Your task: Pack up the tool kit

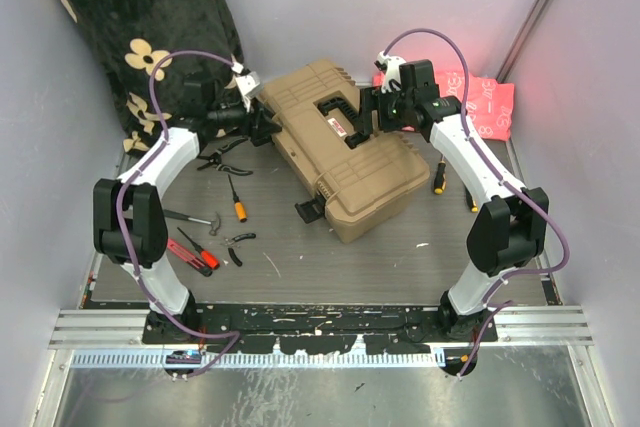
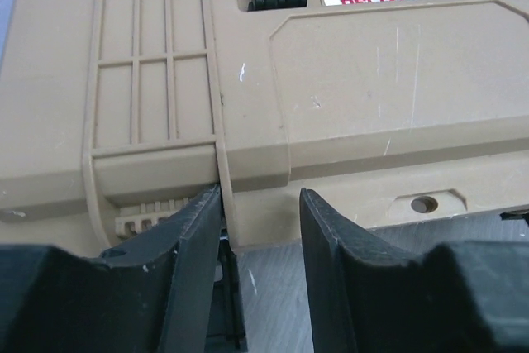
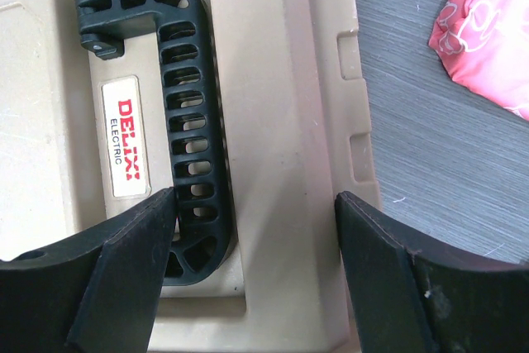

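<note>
Stock check, back to front: pliers [image 1: 222, 157], an orange-handled screwdriver [image 1: 236, 199], a hammer [image 1: 190, 217] and red-handled tools [image 1: 190, 255] lie loose on the bench [image 1: 300, 277] left of the toolbox [image 1: 345, 162]. Its lid is down and a second screwdriver [image 1: 439, 175] lies to its right, so I judge packing hardly begun: lid to open, tools to load, lid to close. My left pincer [image 2: 260, 196], half spread and pinching nothing, sits at the toolbox's far-left end, its edge just ahead of the gap; my right pincer [image 3: 254, 200], spread wide, grips the lid's edge beside the black handle [image 3: 186, 121].
</note>
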### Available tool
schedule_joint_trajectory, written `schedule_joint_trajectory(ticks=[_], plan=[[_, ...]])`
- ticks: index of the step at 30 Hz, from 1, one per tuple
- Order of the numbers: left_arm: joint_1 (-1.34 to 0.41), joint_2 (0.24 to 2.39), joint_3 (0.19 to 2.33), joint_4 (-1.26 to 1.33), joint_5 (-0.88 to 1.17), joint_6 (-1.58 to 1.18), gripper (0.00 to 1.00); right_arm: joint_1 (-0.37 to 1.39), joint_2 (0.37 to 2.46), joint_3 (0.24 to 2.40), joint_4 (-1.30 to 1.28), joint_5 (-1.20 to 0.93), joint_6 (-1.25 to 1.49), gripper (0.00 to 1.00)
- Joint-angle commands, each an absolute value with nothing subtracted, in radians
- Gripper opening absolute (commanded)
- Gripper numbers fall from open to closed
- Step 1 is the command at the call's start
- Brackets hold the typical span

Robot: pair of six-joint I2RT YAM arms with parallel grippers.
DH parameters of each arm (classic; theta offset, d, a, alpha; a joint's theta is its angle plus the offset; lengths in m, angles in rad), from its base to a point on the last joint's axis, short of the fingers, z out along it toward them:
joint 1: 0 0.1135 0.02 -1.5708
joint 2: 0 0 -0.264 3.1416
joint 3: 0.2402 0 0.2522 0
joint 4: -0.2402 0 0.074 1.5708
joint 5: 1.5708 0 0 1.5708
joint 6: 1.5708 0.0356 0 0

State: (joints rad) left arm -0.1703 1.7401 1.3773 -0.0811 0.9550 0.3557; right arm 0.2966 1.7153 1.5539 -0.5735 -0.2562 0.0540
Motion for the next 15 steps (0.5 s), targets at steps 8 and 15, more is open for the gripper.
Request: schedule_joint_trajectory(ticks=[8,15], plan=[[-0.173,1.816,1.436,-0.055,1.000,0.387,0.33,0.350,1.855,1.467,-0.846,-0.422,0.093,0.78],[-0.182,1.855,1.464,-0.006,1.015,0.317,0.01,0.351,1.848,1.460,-0.853,-0.420,0.090,0.78]])
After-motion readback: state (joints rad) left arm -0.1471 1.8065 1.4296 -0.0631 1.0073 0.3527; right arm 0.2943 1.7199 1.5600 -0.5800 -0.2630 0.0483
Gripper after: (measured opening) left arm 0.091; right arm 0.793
